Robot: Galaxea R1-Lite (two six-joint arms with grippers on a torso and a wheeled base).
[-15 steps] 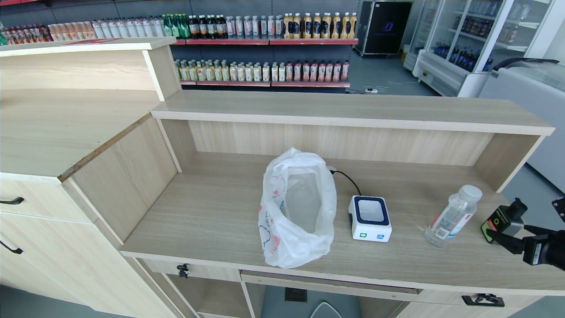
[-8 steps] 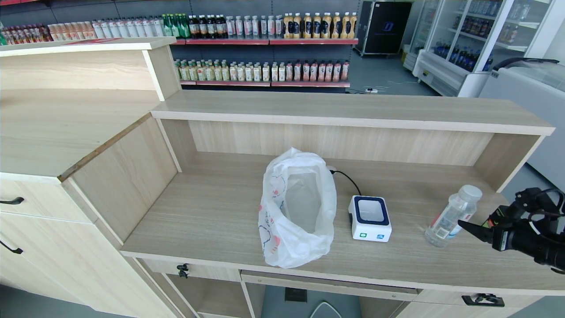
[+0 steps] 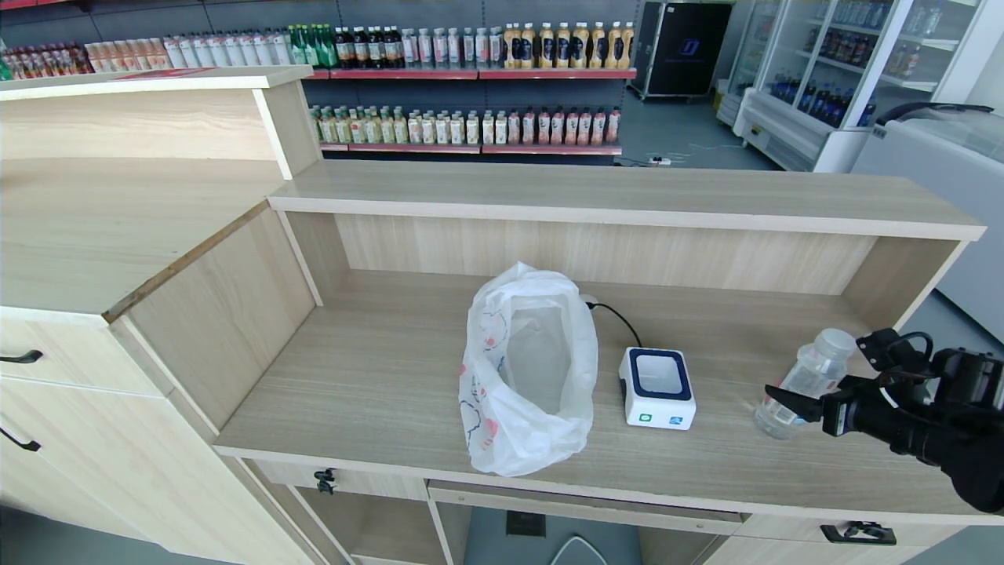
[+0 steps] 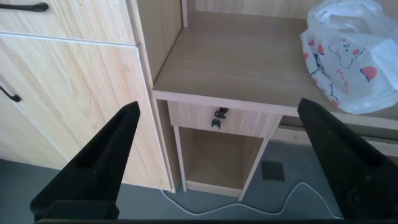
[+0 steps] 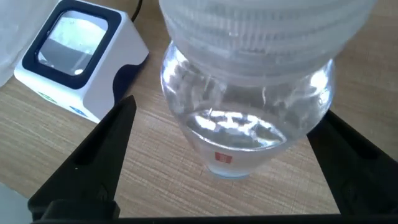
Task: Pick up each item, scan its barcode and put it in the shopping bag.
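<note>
The bottle, clear with a white cap, stands near the right end of the counter, well right of the scanner. The right gripper is spread wide with the bottle between its fingers. Whether either finger touches it is hard to tell, though the right wrist view seems to show a gap only on the left. In the head view the near finger crosses the bottle's lower part and hides some of its label. The label is red, white and blue, its print too small to read.

The scanner is white with a dark-rimmed window and has a green and a blue square on its front. Its cable runs back behind the bag. The bag stands agape just left of the scanner, white plastic with red and blue drawings. The left gripper hangs spread wide and empty, back from the counter's left front, with a drawer lock in view.
</note>
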